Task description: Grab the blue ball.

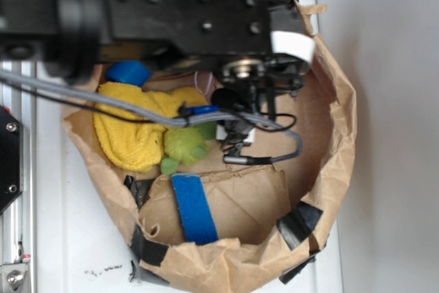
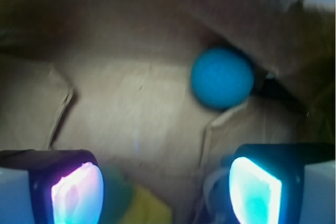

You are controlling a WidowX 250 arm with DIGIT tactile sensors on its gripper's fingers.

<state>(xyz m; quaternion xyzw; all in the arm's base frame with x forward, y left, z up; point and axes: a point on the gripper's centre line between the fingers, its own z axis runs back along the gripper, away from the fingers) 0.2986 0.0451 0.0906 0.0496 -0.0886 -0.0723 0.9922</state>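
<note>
The fingers (image 2: 79,192) stood apart with nothing between them, so we rated the grasp as not yet made. In the wrist view, the blue ball (image 2: 222,78) lay on the brown paper (image 2: 131,108) at about one o'clock from the gripper (image 2: 165,190), well apart from both pads. In the exterior view we could not locate the ball; the arm (image 1: 171,12) hung over the paper-lined basket (image 1: 339,121). We judged that approach, closure and lift all remained.
</note>
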